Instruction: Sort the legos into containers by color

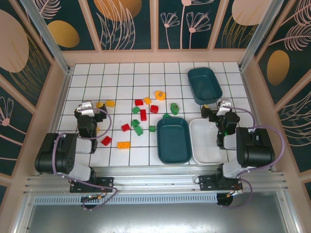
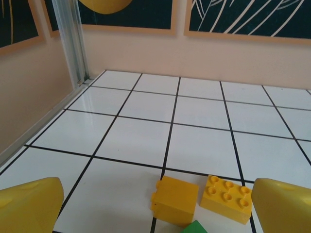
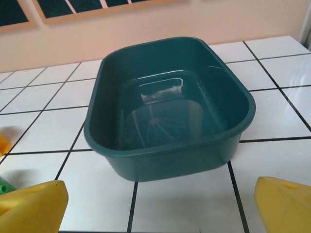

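Glossy round-cornered teal plastic tray before spread right gripper; studded yellow brick near spread left gripper

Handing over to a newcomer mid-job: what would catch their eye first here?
The red, green and yellow-orange legos scattered across the middle tiles stand out first. Then, all empty on the right: the back teal tray alone, the front teal tray and white tray side by side.
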